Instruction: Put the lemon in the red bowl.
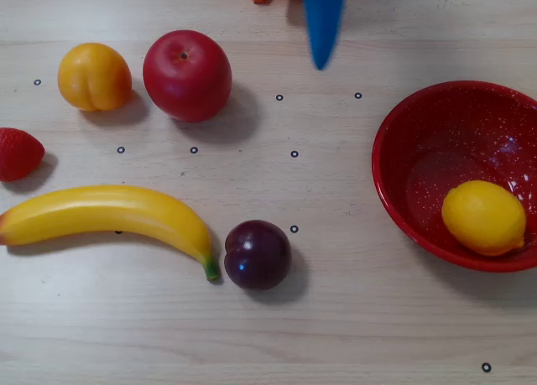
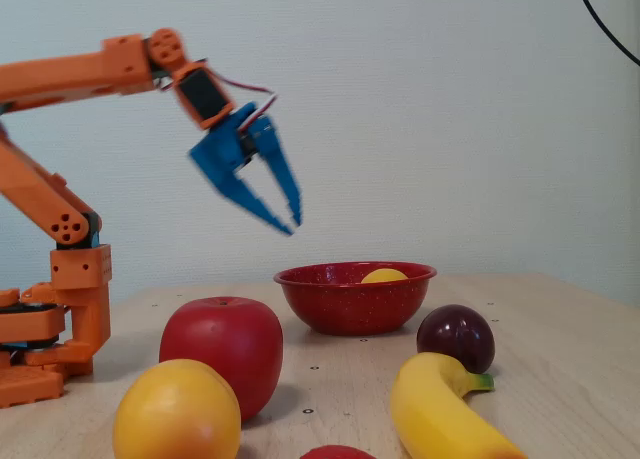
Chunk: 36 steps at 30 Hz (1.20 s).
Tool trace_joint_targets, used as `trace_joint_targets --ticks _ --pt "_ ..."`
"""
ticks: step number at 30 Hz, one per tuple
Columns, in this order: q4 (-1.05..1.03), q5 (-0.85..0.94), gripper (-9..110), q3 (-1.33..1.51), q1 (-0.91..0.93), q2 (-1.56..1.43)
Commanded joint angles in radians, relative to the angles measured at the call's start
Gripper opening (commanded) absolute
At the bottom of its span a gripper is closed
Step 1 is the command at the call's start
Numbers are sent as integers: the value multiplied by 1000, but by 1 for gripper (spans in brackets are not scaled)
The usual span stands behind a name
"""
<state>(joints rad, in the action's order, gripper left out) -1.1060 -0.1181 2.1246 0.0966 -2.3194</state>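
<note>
The yellow lemon (image 1: 484, 217) lies inside the red bowl (image 1: 394, 142), against its lower right wall in the overhead view. In the fixed view only the lemon's top (image 2: 384, 275) shows above the red bowl's (image 2: 350, 304) rim. My blue gripper (image 2: 293, 225) hangs in the air to the left of the bowl and well above it, tilted down to the right. Its fingers come together at the tips with nothing between them. In the overhead view the gripper (image 1: 320, 62) enters from the top edge as a single blue point, up and left of the bowl.
Left of the bowl lie a red apple (image 1: 186, 75), a peach (image 1: 94, 76), a strawberry (image 1: 17, 153), a banana (image 1: 109, 213) and a dark plum (image 1: 257, 254). The orange arm base (image 2: 60, 319) stands at the far left in the fixed view.
</note>
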Motion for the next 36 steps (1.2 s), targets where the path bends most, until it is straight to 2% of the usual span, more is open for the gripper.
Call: trace_joint_targets --ticks 1,9,21,26,36 --pt "28 -25 0 29 -81 -121" --pt "166 -51 0 436 -173 -485" --pt "380 14 0 884 -133 -765" --pt "433 34 0 994 -101 -834" --pt "314 129 0 994 -64 -887"
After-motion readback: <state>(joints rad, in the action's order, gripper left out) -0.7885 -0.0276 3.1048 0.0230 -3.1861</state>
